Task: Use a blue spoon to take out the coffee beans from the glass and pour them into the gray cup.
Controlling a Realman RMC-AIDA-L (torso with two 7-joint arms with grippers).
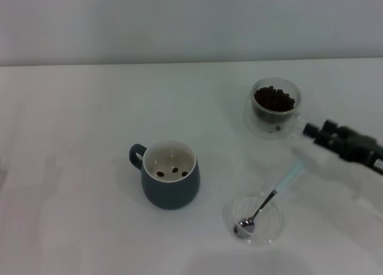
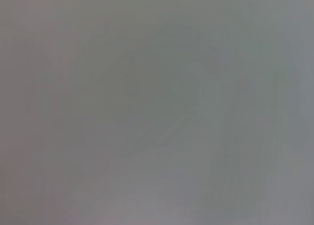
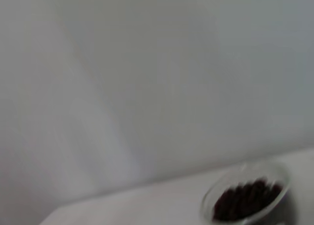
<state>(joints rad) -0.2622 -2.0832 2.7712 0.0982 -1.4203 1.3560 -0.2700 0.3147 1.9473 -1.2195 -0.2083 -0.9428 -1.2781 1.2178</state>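
The gray cup [image 1: 170, 182] stands mid-table, handle to the left, with three coffee beans [image 1: 174, 171] on its white inside. The glass [image 1: 274, 107], filled with dark coffee beans [image 1: 274, 99], stands at the back right; it also shows in the right wrist view [image 3: 248, 198]. The blue spoon [image 1: 267, 202] lies with its metal bowl in a shallow clear dish [image 1: 230, 212], its pale handle pointing up toward the right arm. My right gripper [image 1: 311, 130] comes in from the right edge, its tip beside the glass's handle and above the spoon's handle end. My left gripper is out of view.
The white table [image 1: 72, 167] runs back to a pale wall [image 1: 179, 23]. The left wrist view shows only a blank grey surface.
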